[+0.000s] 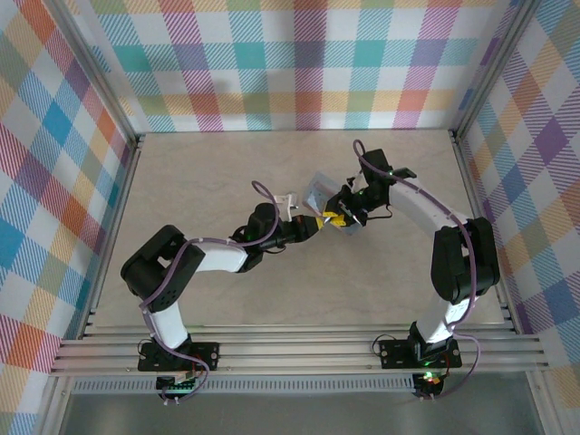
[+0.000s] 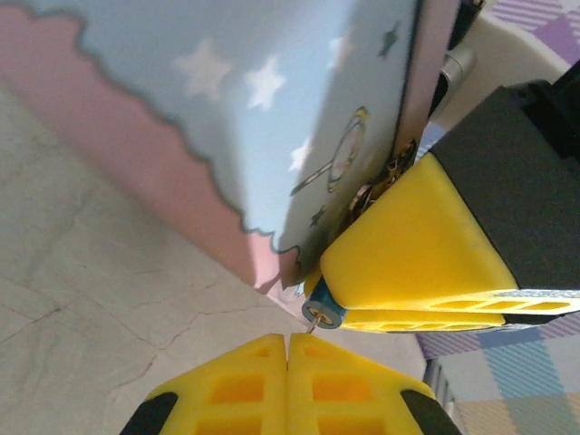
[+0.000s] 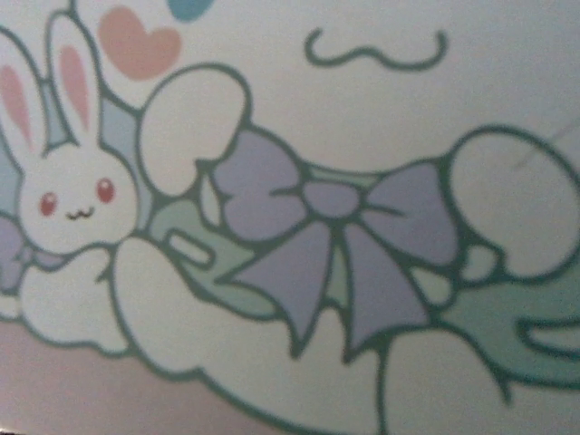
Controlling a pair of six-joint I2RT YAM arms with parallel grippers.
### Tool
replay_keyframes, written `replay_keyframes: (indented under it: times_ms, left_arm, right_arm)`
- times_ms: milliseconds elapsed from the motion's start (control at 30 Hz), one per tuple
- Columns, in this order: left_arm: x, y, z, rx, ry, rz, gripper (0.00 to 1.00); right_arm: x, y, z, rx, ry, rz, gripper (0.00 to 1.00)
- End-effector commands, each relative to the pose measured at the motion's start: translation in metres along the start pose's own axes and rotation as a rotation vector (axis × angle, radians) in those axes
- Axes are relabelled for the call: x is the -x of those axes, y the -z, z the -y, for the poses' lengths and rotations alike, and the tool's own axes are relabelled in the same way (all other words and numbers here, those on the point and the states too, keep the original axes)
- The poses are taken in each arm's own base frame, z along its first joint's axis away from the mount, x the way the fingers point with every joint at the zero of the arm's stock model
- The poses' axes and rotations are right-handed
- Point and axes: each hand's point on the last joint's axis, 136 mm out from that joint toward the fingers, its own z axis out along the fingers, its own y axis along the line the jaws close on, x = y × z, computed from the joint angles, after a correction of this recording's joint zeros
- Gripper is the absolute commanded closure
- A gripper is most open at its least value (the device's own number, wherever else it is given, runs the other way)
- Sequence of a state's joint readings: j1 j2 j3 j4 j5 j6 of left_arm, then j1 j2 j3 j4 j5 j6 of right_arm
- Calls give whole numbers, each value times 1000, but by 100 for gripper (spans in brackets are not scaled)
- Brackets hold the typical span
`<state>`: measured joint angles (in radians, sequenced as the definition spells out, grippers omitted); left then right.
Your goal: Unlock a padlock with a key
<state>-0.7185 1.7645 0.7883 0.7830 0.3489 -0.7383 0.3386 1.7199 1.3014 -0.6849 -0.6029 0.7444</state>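
While padlock [image 2: 324,313] is clamped by right gripper [image 2: 337,304] and key [image 2: 314,328] pinched by left gripper [image 2: 288,343], the key could be bent by misalignment

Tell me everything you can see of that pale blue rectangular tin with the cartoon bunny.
The pale blue rectangular tin looks like thin printed metal. One face shows white stars above a scalloped pink band; the right wrist view shows a white bunny, a pink heart and a purple bow. It stands tilted mid-table between both arms. A tiny blue padlock sits at its corner, pinched by the right gripper's yellow fingers.
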Motion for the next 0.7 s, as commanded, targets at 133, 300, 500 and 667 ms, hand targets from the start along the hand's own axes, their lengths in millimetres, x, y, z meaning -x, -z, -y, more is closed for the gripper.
replay_keyframes:
  times_ms: [133, 300, 500, 667]
  left_arm:
    - [59, 4, 92, -224, -138, 154, 100]
    - [71, 1, 84, -311, 23, 169, 100]
    - [59, -2, 74, -261, 9, 106, 100]
    - [50, 10, 58, -213, 1, 72, 85]
  right_arm:
    - [-62, -10, -23, 89, -16, -265, 100]
    - [-62, -10, -23, 103, -25, -262, 100]
    - [-56, -9, -26, 107, -12, -226, 100]
    - [-51, -11, -21, 84, -12, -199, 100]
